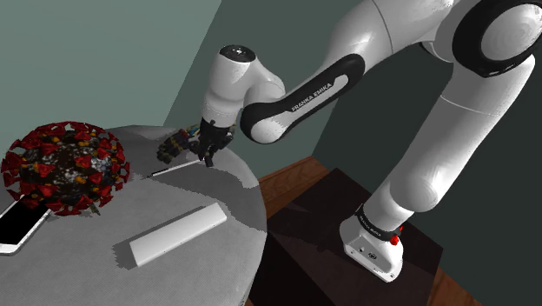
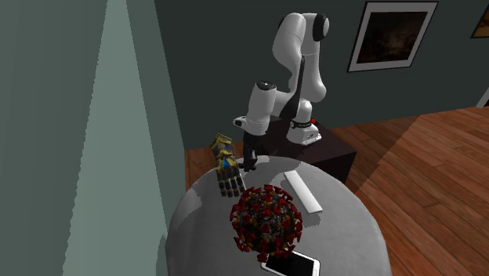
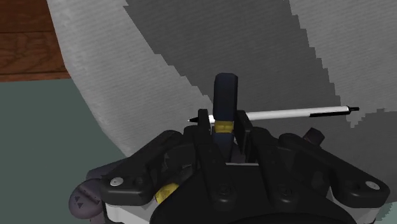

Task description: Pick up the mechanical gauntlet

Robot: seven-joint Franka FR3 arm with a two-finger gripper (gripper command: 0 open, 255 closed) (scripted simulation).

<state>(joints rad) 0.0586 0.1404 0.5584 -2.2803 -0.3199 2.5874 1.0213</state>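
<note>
**Shoulder view.** On the round grey table (image 1: 234,196), the spiky red-and-dark ball (image 1: 65,168) sits at left centre. The flat white smartphone (image 1: 19,228) lies below it at the left edge, and the long white rectangular bar (image 1: 178,233) lies at lower centre. The dark mechanical gauntlet with yellow and blue parts (image 1: 174,145) lies by the table's upper rim, with the all-black gripper (image 1: 208,159) just to its right and the thin white pen (image 1: 178,168) just below both.

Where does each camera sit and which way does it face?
Shoulder view: beside the stand, looking down across the table; arm shows.
Second exterior view: across the table, facing the whole arm.
Wrist view: on the hand, looking past the end effector at the gauntlet and pen.
Both exterior views share the red spiky ball and gauntlet.
</note>
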